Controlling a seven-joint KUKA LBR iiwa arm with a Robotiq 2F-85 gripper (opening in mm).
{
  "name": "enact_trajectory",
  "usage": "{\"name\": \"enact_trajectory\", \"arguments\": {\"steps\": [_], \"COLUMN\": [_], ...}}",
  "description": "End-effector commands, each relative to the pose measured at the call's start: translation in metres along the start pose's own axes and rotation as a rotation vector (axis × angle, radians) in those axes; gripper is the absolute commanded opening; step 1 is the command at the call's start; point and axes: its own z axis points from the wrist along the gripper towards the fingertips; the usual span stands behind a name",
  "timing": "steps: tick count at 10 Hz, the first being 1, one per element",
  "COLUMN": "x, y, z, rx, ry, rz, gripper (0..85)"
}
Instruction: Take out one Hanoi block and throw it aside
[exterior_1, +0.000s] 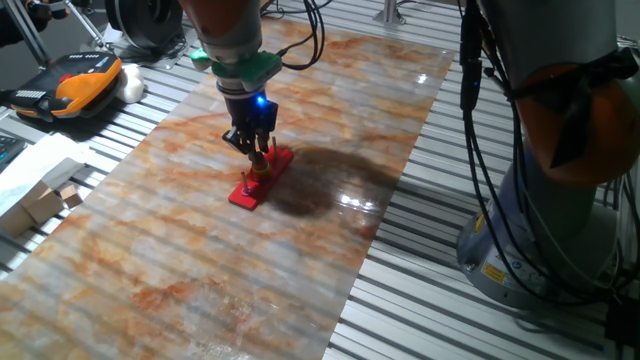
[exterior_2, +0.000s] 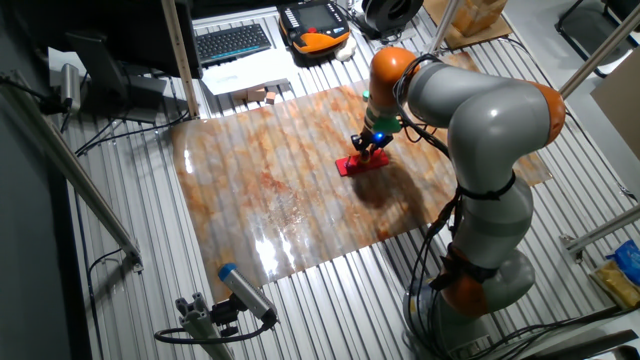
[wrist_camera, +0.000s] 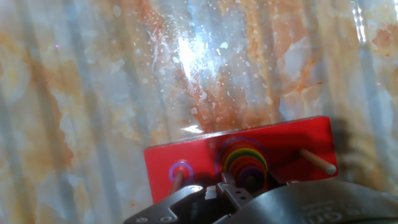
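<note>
The red peg base (wrist_camera: 292, 140) lies on the marbled table with three pegs. The middle peg carries the stacked rings (wrist_camera: 239, 155), red outermost, then yellow and green, with the small purple Hanoi block (wrist_camera: 250, 175) on top. A thin purple ring (wrist_camera: 180, 169) circles the left peg. The right peg (wrist_camera: 317, 163) is bare. My gripper (exterior_1: 257, 152) hangs straight over the stack, its fingers on either side of the middle peg's top and slightly apart. It also shows in the other fixed view (exterior_2: 371, 147) above the base (exterior_2: 352, 166). In the hand view the gripper's body hides the stack's near edge.
The marbled board (exterior_1: 180, 250) lies on a slatted metal bench. An orange teach pendant (exterior_1: 85, 80) and small wooden blocks (exterior_1: 45, 200) sit to the left. The arm's base (exterior_1: 560, 200) stands on the right. A keyboard (exterior_2: 232, 40) lies at the far side.
</note>
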Motion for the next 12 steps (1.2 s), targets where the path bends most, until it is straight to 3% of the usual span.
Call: {"name": "enact_trajectory", "arguments": {"steps": [1, 7, 8, 12], "x": [-0.0001, -0.0003, -0.0003, -0.0002], "y": [-0.0001, -0.0001, -0.0001, -0.0002], "z": [0.0000, 0.0000, 0.0000, -0.0005], "rx": [-0.001, -0.005, -0.004, -0.011], "ry": [0.000, 0.002, 0.002, 0.009], "rz": [-0.001, -0.020, -0.023, -0.039], "gripper": [34.0, 34.0, 17.0, 17.0]}}
